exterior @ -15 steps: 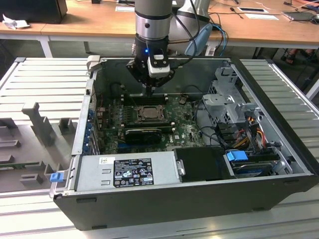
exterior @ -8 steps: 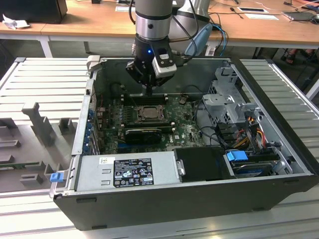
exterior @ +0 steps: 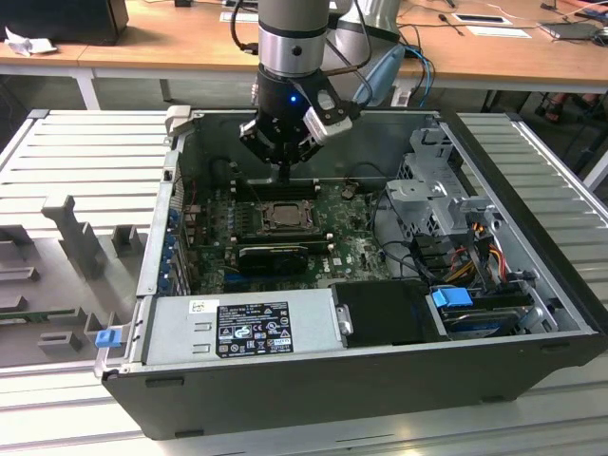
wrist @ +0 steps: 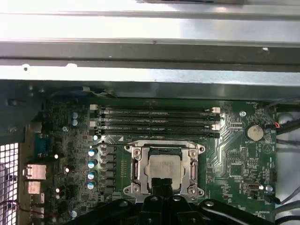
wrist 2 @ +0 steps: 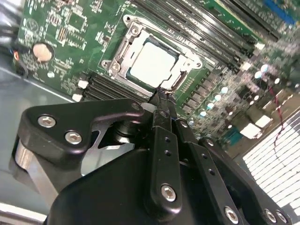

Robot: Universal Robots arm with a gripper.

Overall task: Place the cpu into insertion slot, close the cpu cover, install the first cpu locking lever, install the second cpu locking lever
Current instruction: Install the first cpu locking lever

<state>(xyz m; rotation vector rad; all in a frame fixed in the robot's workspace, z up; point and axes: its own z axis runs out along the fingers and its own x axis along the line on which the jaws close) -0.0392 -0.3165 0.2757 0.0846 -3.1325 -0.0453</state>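
The cpu (wrist 2: 152,63) lies flat in the insertion slot (wrist 2: 129,19) on the green board, grey top up. The silvery cpu cover (wrist 2: 123,47) lies down around it, the chip showing through its window. My gripper (wrist 2: 161,96) hangs just above the socket's edge, its two black fingers pressed together and shut, with nothing seen between them. In the first wrist view the fingertips (wrist: 161,186) overlap the near side of the cpu (wrist: 164,168) and cover (wrist: 136,171). In the exterior view the gripper (exterior: 283,176) stands over the socket (exterior: 282,217) inside the open computer case.
Long black memory slots (wrist: 154,122) run beside the socket. A black graphics card (exterior: 271,255), power supply (exterior: 247,328), drive cage (exterior: 432,190) and cables (exterior: 465,256) crowd the case. A coin battery (wrist: 254,132) sits on the board. The case wall (exterior: 313,128) rises behind the arm.
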